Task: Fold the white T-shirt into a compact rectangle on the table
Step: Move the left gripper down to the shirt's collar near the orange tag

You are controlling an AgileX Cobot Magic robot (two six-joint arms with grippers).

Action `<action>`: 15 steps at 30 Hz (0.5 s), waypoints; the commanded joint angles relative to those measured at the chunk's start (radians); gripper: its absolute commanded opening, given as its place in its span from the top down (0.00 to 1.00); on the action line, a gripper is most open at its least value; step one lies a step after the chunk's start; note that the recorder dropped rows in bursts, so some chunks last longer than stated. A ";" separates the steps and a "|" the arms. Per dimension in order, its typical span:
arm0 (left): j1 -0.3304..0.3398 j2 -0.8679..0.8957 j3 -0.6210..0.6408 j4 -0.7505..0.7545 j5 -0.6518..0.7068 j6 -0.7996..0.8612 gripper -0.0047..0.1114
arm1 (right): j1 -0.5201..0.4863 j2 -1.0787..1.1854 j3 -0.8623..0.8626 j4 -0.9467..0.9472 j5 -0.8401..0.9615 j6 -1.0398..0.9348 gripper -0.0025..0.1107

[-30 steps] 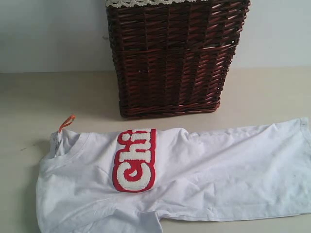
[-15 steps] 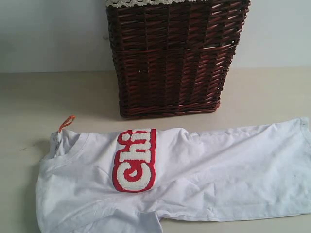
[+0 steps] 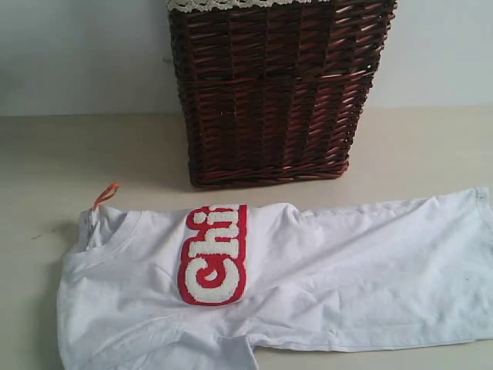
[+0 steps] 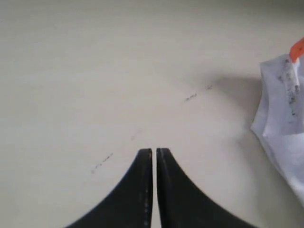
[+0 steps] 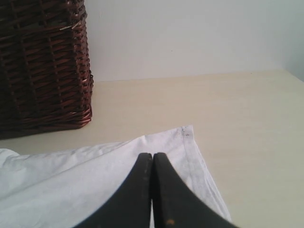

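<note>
While both arms hover low over the table (image 4: 71, 71), left gripper (image 4: 154, 151) clenched beside the collar (image 4: 280, 109) | right gripper (image 5: 152, 156) clenched above the hem (image 5: 192, 149) | white T-shirt (image 3: 347, 262) flat across the exterior frame's lower half, long axis left-right, collar left, hem right.

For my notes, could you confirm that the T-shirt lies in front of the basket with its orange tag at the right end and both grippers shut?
Not quite: the exterior view shows the orange tag at the left end of the T-shirt, not the right. The rest stands: it lies in front of the basket, and the left gripper and right gripper are shut.
</note>
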 commanded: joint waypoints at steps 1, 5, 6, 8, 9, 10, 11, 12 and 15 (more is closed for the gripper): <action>-0.008 0.045 -0.014 -0.009 0.058 -0.004 0.92 | 0.000 -0.007 0.005 0.004 -0.004 -0.004 0.98; -0.026 0.051 -0.086 0.002 0.262 0.098 0.96 | 0.000 -0.007 0.005 0.004 -0.004 -0.004 0.98; -0.044 0.052 -0.113 -0.008 0.302 0.151 0.96 | 0.000 -0.007 0.005 0.004 -0.004 -0.004 0.98; -0.096 0.055 -0.163 -0.081 0.371 0.325 0.96 | 0.000 -0.007 0.005 0.004 -0.004 -0.004 0.98; -0.123 0.060 -0.190 -0.135 0.421 0.439 0.96 | 0.000 -0.007 0.005 0.006 -0.004 -0.004 0.98; -0.151 0.070 -0.214 -0.194 0.492 0.564 0.96 | 0.000 -0.007 0.005 0.008 -0.004 -0.004 0.98; -0.170 0.080 -0.232 -0.235 0.579 0.666 0.96 | 0.000 -0.007 0.005 0.008 -0.004 -0.004 0.98; -0.192 0.094 -0.243 -0.273 0.673 0.784 0.96 | 0.000 -0.007 0.005 0.008 -0.004 -0.004 0.98; -0.240 0.156 -0.241 -0.371 0.783 1.019 0.96 | 0.000 -0.007 0.005 0.008 -0.004 -0.004 0.98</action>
